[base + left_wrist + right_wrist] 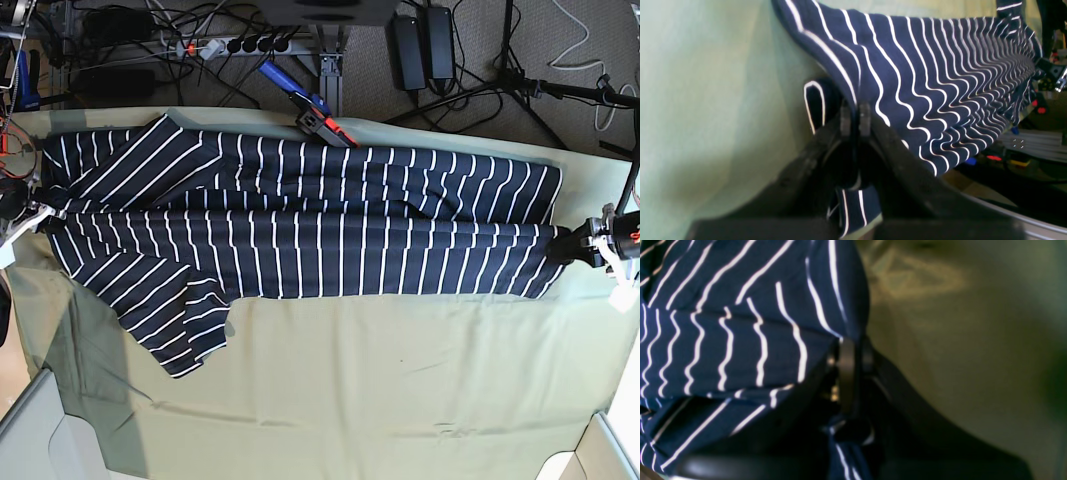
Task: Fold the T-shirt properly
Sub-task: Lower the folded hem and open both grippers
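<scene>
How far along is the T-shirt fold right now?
Done: the T-shirt lies doubled lengthwise into a long band on the green cloth. In hand: left pincer and right pincer each pinch an end, stretching it taut. Left: one sleeve sticks out; crosswise folds remain.

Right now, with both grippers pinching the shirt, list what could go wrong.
1. The left gripper and right gripper each pinch only an edge of the shirt; pulling it tauter could slip it free.
2. One sleeve lies loose on the green cloth and may drag or bunch.
</scene>
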`<state>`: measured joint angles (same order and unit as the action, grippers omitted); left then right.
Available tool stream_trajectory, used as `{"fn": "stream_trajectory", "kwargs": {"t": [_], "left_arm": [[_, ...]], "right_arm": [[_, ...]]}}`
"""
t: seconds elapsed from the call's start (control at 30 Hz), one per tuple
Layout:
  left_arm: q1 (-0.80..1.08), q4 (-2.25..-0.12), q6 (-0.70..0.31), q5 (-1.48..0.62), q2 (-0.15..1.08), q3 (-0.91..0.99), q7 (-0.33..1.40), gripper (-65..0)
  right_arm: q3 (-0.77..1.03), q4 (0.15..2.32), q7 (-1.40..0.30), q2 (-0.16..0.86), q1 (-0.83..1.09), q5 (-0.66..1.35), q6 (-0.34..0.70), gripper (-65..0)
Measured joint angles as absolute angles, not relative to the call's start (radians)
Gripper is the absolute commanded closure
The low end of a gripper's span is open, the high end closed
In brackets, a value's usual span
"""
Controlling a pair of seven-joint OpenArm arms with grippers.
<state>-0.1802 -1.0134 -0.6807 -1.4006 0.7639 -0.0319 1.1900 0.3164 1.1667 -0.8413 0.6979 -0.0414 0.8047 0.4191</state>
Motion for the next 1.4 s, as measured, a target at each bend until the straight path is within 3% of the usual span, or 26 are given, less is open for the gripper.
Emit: {"fn": "stream_trajectory", "kwargs": {"t": [0.07,0.1,0.17,0.23,0.3,0.33,0.47,0.93,1.4], "left_arm": [[-0.172,-1.013,-0.681,-1.41,0.764,-0.032,1.19,0.0],[-0.166,-1.013,-0.681,-1.415,0.765,-0.032,1.189,-4.3],[-0.161,-1.013,-0.681,-1.414,0.765,-0.032,1.207,-22.5],[-0.161,-1.013,-0.681,-1.408,0.768,-0.032,1.248,-33.9],[-0.161,-1.013,-0.681,-1.409,0.77,-0.032,1.24,-34.5],[-0.161,-1.013,-0.681,-1.408,0.77,-0.032,1.231,-34.5],[-0.179,-1.014,-0.68,-1.375,0.767,-0.031,1.176,-34.5],[-0.275,-1.014,-0.678,-0.891,0.656,-0.031,0.89,-34.4],[-0.281,-1.067,-0.526,-0.706,0.585,-0.031,0.912,-34.4]], "right_arm": [[0.316,1.167,-0.839,0.698,-0.041,0.804,0.419,0.0],[0.316,1.167,-0.839,0.698,-0.041,0.804,0.419,0.0],[0.316,1.167,-0.831,0.698,-0.042,0.788,0.419,-2.1],[0.317,1.167,-0.805,0.698,-0.042,0.744,0.419,-21.5],[0.319,1.167,-0.797,0.701,-0.041,0.694,0.42,-39.3],[0.32,1.167,-0.797,0.703,-0.041,0.687,0.42,-43.7],[0.32,1.167,-0.772,0.703,-0.041,0.687,0.42,-43.9],[0.319,1.167,-0.726,0.667,-0.044,0.715,0.42,-43.9],[0.319,1.167,-0.726,0.668,-0.044,0.717,0.42,-43.9]]}}
